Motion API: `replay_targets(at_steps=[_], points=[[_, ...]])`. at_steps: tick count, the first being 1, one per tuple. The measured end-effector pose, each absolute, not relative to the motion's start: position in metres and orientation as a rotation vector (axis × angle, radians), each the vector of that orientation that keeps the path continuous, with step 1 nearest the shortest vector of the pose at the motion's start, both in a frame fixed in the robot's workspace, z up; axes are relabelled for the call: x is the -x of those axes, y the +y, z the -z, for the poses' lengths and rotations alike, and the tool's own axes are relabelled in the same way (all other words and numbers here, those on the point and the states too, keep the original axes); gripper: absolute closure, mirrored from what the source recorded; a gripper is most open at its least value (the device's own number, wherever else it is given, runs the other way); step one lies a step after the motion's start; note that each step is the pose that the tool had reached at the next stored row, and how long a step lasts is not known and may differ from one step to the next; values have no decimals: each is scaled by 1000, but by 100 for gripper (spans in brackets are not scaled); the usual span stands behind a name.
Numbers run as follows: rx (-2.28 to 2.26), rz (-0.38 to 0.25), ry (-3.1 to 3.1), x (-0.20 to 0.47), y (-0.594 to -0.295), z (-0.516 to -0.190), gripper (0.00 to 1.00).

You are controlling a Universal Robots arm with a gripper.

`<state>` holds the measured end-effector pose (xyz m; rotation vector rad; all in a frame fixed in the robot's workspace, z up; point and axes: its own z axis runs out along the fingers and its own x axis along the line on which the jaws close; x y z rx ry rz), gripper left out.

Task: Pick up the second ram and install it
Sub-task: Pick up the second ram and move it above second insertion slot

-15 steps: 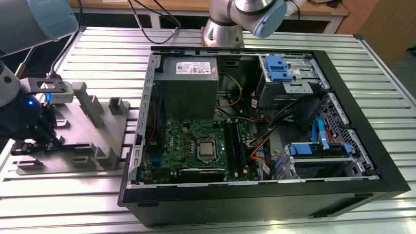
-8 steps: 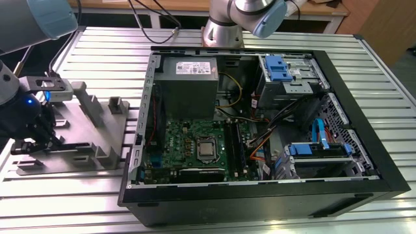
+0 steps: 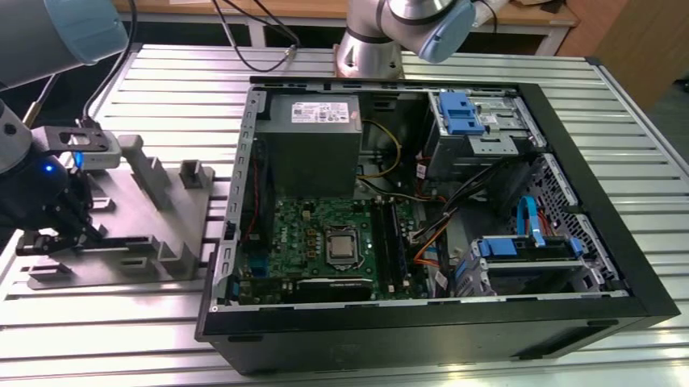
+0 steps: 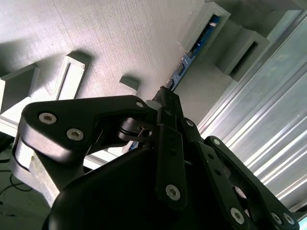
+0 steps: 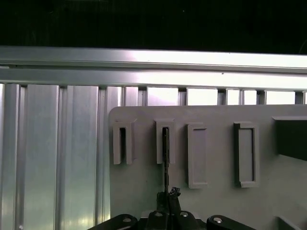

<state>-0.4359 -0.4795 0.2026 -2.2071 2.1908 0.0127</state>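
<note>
Exterior view's left has the gripper low over a grey holder, beside the open computer case. In both wrist views its fingers pinch the memory stick, which stands edgewise in a holder slot.

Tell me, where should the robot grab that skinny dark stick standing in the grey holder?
Probably across its two flat sides, on the open stretch of the ram stick clear of the slot in the grey holder. It stands on its thin edge, so coming straight down from above, where the gripper sits, fits best.
</note>
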Motion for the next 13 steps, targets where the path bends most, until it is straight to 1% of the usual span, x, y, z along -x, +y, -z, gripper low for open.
replay_targets(at_steps=[13], points=[[2206, -13, 2191, 436, -480, -204, 89]])
